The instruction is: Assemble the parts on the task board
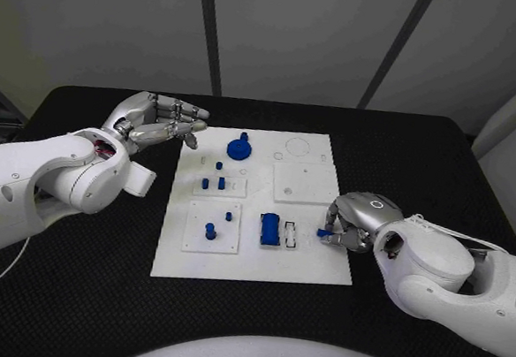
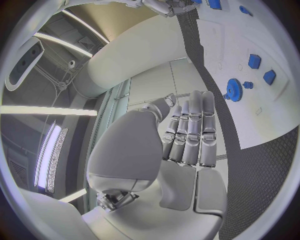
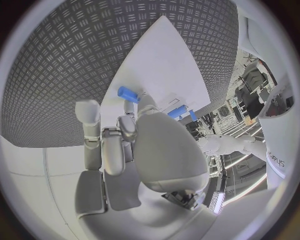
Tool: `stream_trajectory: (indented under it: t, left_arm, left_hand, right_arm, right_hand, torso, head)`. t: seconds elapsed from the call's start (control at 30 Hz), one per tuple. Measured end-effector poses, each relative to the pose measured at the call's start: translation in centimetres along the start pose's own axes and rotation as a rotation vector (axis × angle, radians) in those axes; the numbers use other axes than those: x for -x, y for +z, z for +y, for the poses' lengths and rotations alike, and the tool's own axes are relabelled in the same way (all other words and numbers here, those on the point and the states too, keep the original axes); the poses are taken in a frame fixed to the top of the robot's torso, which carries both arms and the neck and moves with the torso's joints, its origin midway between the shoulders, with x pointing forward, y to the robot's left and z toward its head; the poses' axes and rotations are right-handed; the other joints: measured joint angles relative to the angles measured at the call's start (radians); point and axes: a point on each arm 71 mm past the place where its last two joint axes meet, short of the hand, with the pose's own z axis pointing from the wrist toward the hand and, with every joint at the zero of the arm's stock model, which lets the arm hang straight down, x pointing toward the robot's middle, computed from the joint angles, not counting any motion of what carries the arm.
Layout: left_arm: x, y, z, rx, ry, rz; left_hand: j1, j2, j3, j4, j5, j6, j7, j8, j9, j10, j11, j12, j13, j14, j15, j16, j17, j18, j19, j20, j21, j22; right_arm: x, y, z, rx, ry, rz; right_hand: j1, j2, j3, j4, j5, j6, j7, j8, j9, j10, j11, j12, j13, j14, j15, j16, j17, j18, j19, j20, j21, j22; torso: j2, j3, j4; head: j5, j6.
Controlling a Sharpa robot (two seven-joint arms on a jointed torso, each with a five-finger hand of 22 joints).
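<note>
The right hand (image 1: 358, 220) rests at the right edge of the task board (image 1: 290, 276), its fingers (image 3: 129, 107) pinching a small blue peg (image 1: 324, 234) just beside the slotted white block (image 1: 291, 235). The principal risk is slippage: the peg is short, smooth and apparently cylindrical, and the hard metal fingers offer little compliance, so a slight tilt on approach could cause it to roll out of the pinch or jam at a hole rim. A second risk is collision with the blue cylinder lying just beside the slotted block; a sideways sweep could knock it away. The left hand (image 1: 157, 121) hovers over the worktop (image 1: 62, 295) off the board's far left corner, fingers loosely curled and holding nothing; if lowered carelessly it could strike the blue gear (image 1: 239, 148) near the far edge. The board is matt white plastic with raised square plates (image 1: 214, 226) carrying short upright blue pins (image 1: 210, 228). The worktop is black with an embossed tread pattern. Which hole the peg suits cannot be determined from these views.
</note>
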Motion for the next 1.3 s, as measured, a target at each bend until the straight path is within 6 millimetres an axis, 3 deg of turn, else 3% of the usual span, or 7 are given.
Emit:
stream_trajectory:
  t: [0.2,0.53,0.6,0.77,1.3]
  left_arm:
    - [-0.1,0.0,0.0,0.0,-0.001,0.002]
    - [-0.1,0.0,0.0,0.0,-0.001,0.002]
    - [-0.1,0.0,0.0,0.0,-0.001,0.002]
    - [-0.1,0.0,0.0,0.0,-0.001,0.003]
    - [-0.2,0.1,0.0,0.0,-0.002,0.004]
  left_hand:
    - [0.0,0.0,0.003,-0.003,0.0,0.0,0.0,0.0,0.0,0.0,0.0,0.0,0.0,0.0,0.0,0.0,-0.001,0.0,0.0,0.0,0.0,0.001]
    - [0.0,0.0,0.003,-0.003,0.0,0.0,0.0,0.0,0.0,0.0,0.0,0.0,0.0,0.0,0.0,0.0,-0.001,0.0,0.0,0.0,0.0,0.002]
    - [0.0,0.0,0.003,-0.003,0.0,0.0,0.0,0.004,0.0,0.0,0.0,0.004,-0.001,0.0,0.0,0.0,-0.002,0.0,0.0,0.0,0.0,0.003]
    - [0.0,0.0,0.003,-0.003,0.0,0.0,0.0,0.004,0.0,0.0,0.0,0.004,-0.001,0.0,0.0,0.0,-0.002,0.0,0.0,0.0,0.0,0.003]
    - [0.0,0.0,0.003,-0.003,0.0,0.0,0.0,0.004,0.0,0.0,0.0,0.004,-0.001,0.0,0.0,0.0,-0.001,0.0,0.0,0.0,0.0,0.003]
  right_arm:
    - [-0.2,-0.2,0.4,-0.006,0.055,-0.017]
    - [-0.3,-0.9,1.1,-0.012,0.188,-0.018]
    - [-0.2,-0.9,1.3,-0.012,0.22,-0.026]
    - [-0.1,-0.8,1.7,-0.014,0.281,-0.034]
    - [-0.6,0.2,2.7,-0.018,0.384,0.003]
  right_hand:
    - [-0.007,0.007,0.062,-0.013,0.028,0.004,0.001,0.001,0.0,0.01,0.007,0.018,0.023,0.0,-0.004,0.013,0.0,0.0,0.017,-0.003,0.021,0.036]
    - [-0.014,0.014,0.108,0.019,0.031,0.005,0.002,-0.001,-0.006,0.016,0.009,0.018,0.028,0.001,-0.011,0.019,0.0,0.0,0.021,-0.007,0.031,0.047]
    - [-0.026,0.005,0.12,0.031,0.031,0.008,0.004,-0.001,-0.049,0.022,0.002,0.026,0.042,0.001,-0.011,0.023,0.0,0.0,0.023,-0.009,0.033,0.051]
    - [-0.049,-0.013,0.14,0.031,0.031,0.01,0.006,0.004,-0.049,0.042,-0.014,0.031,0.036,0.002,-0.016,0.023,0.0,0.0,0.024,-0.01,0.033,0.054]
    - [-0.093,-0.034,0.178,0.062,0.04,0.021,-0.005,0.004,-0.048,0.053,-0.025,0.028,0.043,0.001,-0.018,0.023,0.0,0.0,0.024,-0.01,0.037,0.058]
  torso:
    - [0.0,0.0,0.0013]
    - [0.001,-0.0013,0.0023]
    - [0.001,-0.0011,0.0024]
    - [0.001,-0.0008,0.0024]
    - [0.001,-0.0007,0.0013]
  head:
    - [0.001,0.005]
    - [0.002,0.007]
    - [0.004,0.007]
    - [0.006,0.006]
    - [0.009,0.005]
